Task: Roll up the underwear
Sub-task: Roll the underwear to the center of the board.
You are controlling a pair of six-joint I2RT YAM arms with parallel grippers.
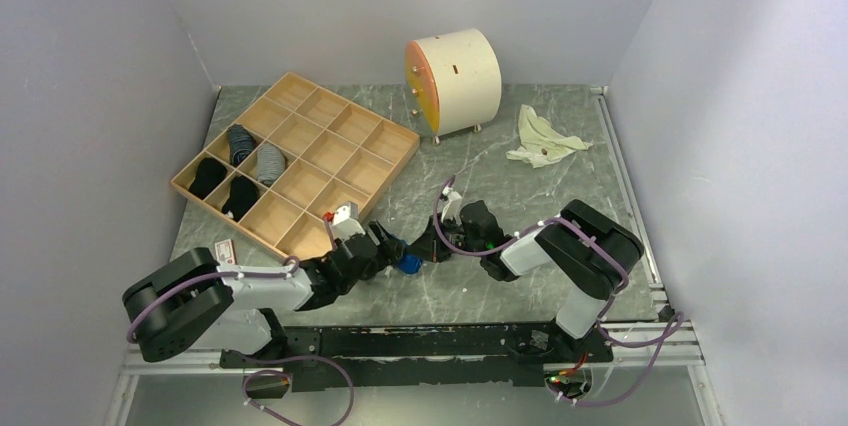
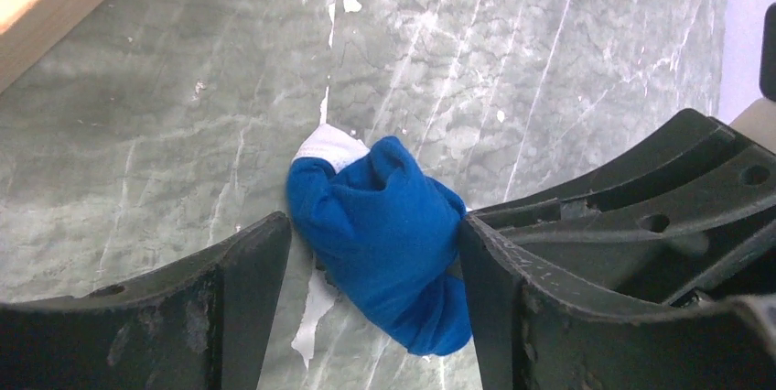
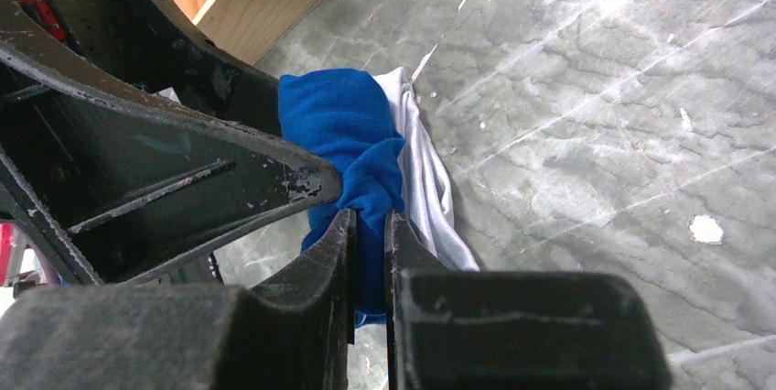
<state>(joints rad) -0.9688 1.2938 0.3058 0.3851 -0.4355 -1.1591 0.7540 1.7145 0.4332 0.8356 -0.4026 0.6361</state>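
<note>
The underwear (image 1: 408, 264) is a blue bundle with a white waistband, lying on the grey marble table between the two arms. In the left wrist view the bundle (image 2: 384, 225) sits between my left gripper's (image 2: 375, 225) spread fingers. The right finger (image 2: 499, 280) touches it and the left finger (image 2: 252, 266) stands just beside it. In the right wrist view my right gripper (image 3: 371, 218) is shut on a fold of the blue fabric (image 3: 343, 129), with the white band (image 3: 430, 179) hanging to its right. The two grippers nearly touch each other in the top view.
A wooden grid tray (image 1: 345, 124) at the back left holds several dark rolled items. A white drum-shaped cabinet with an orange face (image 1: 455, 79) stands at the back. A pale crumpled cloth (image 1: 543, 139) lies at the back right. A small card (image 1: 224, 250) lies by the left arm.
</note>
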